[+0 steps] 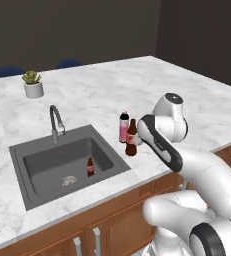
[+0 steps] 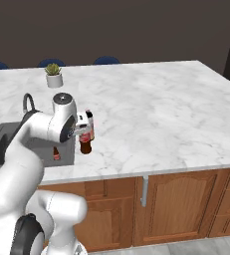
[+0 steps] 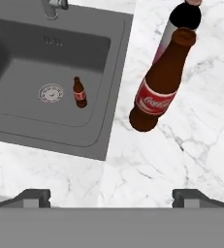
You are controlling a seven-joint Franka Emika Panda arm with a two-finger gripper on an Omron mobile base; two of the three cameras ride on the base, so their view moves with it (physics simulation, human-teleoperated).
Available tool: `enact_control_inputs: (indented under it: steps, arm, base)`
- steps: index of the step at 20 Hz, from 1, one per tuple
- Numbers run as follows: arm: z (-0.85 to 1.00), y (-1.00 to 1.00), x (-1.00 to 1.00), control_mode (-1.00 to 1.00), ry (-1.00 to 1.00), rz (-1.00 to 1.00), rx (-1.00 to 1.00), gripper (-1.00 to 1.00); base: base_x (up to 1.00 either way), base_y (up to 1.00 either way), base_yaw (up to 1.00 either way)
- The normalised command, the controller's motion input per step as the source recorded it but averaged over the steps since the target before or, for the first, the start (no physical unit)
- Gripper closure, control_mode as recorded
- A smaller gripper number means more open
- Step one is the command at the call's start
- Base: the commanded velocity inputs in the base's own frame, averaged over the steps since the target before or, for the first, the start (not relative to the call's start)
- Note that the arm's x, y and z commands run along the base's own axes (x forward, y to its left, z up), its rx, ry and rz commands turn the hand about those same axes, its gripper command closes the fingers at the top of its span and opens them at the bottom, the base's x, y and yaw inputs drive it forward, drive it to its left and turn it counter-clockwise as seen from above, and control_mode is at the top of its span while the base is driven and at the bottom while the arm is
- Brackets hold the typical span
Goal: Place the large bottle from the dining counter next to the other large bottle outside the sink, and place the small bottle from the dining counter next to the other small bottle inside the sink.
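The large bottle (image 1: 131, 142) (image 2: 85, 144) (image 3: 154, 97), dark brown with a red label, stands upright on the marble dining counter (image 1: 137, 80) just right of the sink (image 1: 37, 165) (image 3: 26, 68). Right behind it stands the other large bottle (image 1: 123, 127) (image 2: 90, 119) (image 3: 179, 24), with a pink label and a pale pink cap. My gripper (image 3: 111, 196) (image 2: 80, 127) hovers open close beside the brown bottle's upper part, with nothing between its fingers. The other small bottle (image 1: 90, 167) (image 2: 56, 153) (image 3: 79, 92) stands inside the basin near the drain. The small bottle from the dining counter is out of view.
A curved chrome tap (image 1: 55, 120) (image 2: 27, 102) rises behind the sink. A potted plant (image 1: 33, 84) (image 2: 53, 74) sits at the counter's far side, with blue chairs (image 1: 7, 71) beyond. Wide bare marble stretches to the right of the bottles.
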Motion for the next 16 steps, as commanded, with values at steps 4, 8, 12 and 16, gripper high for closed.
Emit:
enact_control_inputs:
  steps: [4, 8, 12, 16]
  arm:
    - [0.0, 0.0, -0.08, -1.0, 0.0, -0.01, -0.15, -1.0]
    - [-0.03, -0.06, -0.09, -1.0, 0.0, 0.0, -0.09, -1.0]
    - [-0.03, -0.18, -0.27, -1.0, 0.0, -0.02, 0.0, -1.0]
    - [0.0, -0.16, -0.18, -1.0, 0.0, 0.0, 0.0, -1.0]
  base:
    - [0.0, 0.0, 0.0]
    - [0.0, 0.0, 0.0]
    - [0.0, 0.0, 0.0]
    - [0.0, 0.0, 0.0]
